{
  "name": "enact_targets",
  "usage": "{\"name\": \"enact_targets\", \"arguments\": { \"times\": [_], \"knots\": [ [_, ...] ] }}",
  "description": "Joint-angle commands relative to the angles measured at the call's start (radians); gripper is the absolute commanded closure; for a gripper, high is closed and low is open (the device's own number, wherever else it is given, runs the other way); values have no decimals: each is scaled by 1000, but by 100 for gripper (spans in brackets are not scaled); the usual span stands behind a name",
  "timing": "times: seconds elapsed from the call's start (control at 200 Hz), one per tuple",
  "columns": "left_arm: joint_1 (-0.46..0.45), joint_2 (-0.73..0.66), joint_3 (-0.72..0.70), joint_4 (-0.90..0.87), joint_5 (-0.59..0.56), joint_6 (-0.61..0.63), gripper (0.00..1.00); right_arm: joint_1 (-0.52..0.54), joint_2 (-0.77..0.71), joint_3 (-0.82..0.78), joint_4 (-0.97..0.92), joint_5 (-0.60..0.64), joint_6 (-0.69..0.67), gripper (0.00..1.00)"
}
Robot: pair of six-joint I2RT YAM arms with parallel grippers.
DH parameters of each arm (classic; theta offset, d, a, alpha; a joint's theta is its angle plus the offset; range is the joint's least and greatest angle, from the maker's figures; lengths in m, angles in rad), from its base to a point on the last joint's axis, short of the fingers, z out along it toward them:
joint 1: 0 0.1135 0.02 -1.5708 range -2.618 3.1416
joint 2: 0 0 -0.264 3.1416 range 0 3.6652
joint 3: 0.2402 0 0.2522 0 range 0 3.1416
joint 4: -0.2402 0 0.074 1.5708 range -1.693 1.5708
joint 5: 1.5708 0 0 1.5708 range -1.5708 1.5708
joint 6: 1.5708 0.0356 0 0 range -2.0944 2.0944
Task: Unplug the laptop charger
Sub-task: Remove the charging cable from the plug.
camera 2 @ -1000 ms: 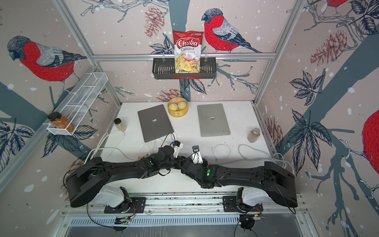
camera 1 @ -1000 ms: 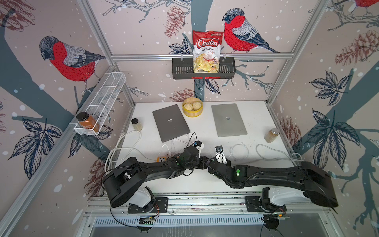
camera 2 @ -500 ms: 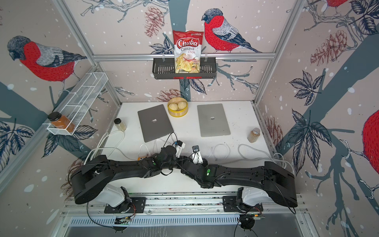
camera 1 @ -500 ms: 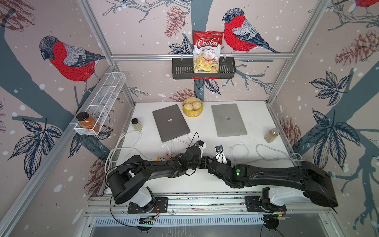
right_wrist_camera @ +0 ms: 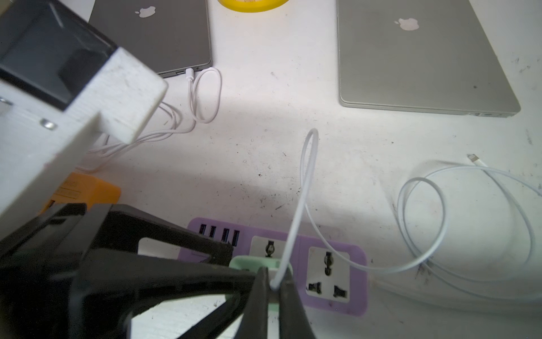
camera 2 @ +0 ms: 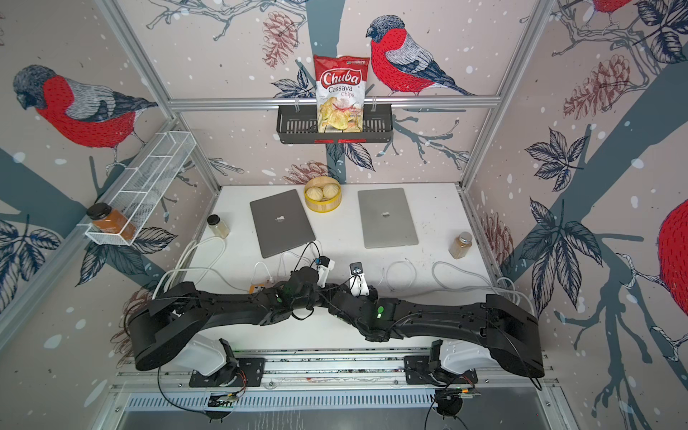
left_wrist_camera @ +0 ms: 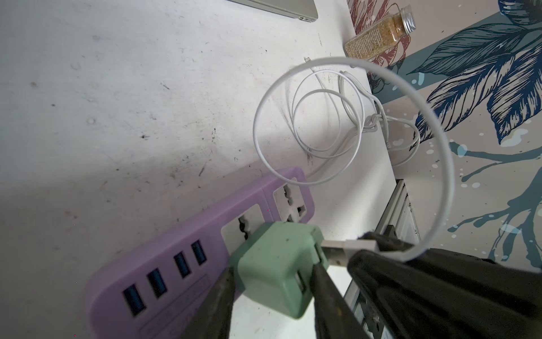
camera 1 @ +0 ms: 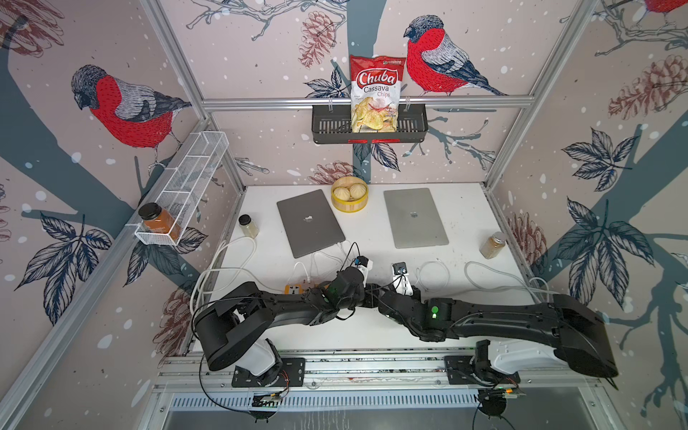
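My left end effector (left_wrist_camera: pixel 271 289) is clenched on the mint-green cube charger block (left_wrist_camera: pixel 272 252), which sits plugged into the purple plastic power strip (left_wrist_camera: pixel 164 234) beneath it on the white bench (left_wrist_camera: pixel 117 88). My right end effector (right_wrist_camera: pixel 274 283), right alongside, pinches the white cable plug (left_wrist_camera: pixel 359 244), which seems only partly seated in the block.

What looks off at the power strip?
The USB plug shows bare metal at the green adapter, so it sits partly out. The right gripper pinches the plug; the left gripper clamps the adapter on the purple strip. Nothing spilled or broken.
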Motion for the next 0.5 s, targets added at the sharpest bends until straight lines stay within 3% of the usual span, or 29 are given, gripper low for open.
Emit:
{"name": "enact_targets", "arguments": {
  "times": [0.0,0.275,0.38,0.495],
  "knots": [
    [-1,10,-8,-128,-29,8,57,2,-6,-1,-2,35,9,93],
    [-1,8,-10,-117,-24,9,57,-23,-37,6,-125,89,55,93],
    [-1,5,-4,-115,-18,20,57,-116,-100,-7,-207,79,70,93],
    [-2,5,18,-122,-7,49,56,-243,-192,-67,-175,27,4,93]
  ]
}}
